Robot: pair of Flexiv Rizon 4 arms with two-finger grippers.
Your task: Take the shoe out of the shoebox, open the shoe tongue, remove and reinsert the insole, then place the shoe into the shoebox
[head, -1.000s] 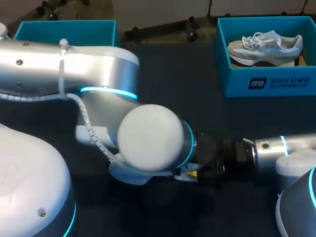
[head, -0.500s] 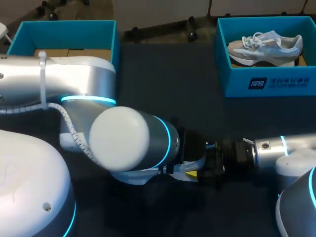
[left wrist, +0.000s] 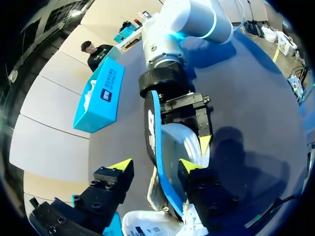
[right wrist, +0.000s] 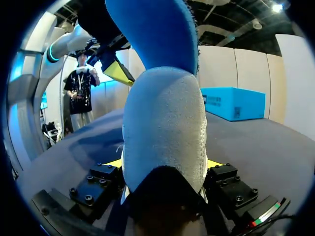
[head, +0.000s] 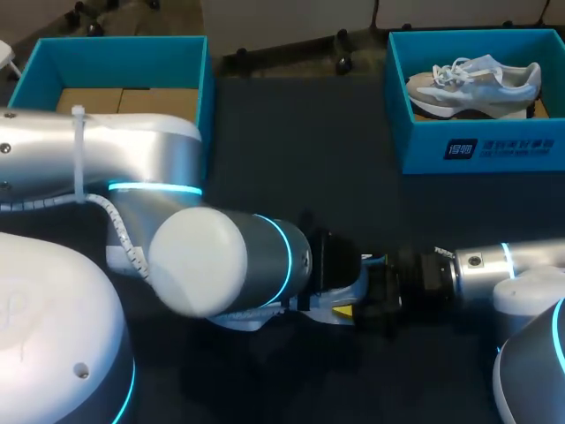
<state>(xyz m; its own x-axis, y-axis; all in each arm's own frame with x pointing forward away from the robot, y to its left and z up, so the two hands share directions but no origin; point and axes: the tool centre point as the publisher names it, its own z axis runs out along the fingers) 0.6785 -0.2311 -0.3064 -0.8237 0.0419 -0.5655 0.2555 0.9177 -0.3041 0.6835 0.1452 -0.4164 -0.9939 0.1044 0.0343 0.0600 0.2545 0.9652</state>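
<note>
Table (head: 300, 132) carries my left arm (head: 150, 150) and right arm (head: 481, 262), which meet well apart from the labelled shoebox (head: 494, 146), on its near side. A plain shoebox (head: 115, 60) stands across the table from the labelled shoebox, and a pale spare shoe (head: 477, 81) lies inside the labelled one. Right gripper (right wrist: 165, 164) is clamped from both sides on a white shoe (left wrist: 182, 140), with a blue insole (left wrist: 152, 128) standing up out of it, while the left gripper (left wrist: 156, 166) gapes wide with that insole between its fingers, closed on nothing.

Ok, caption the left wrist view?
Right tool holds the shoe; blue insole juts into the open left tool.
</note>
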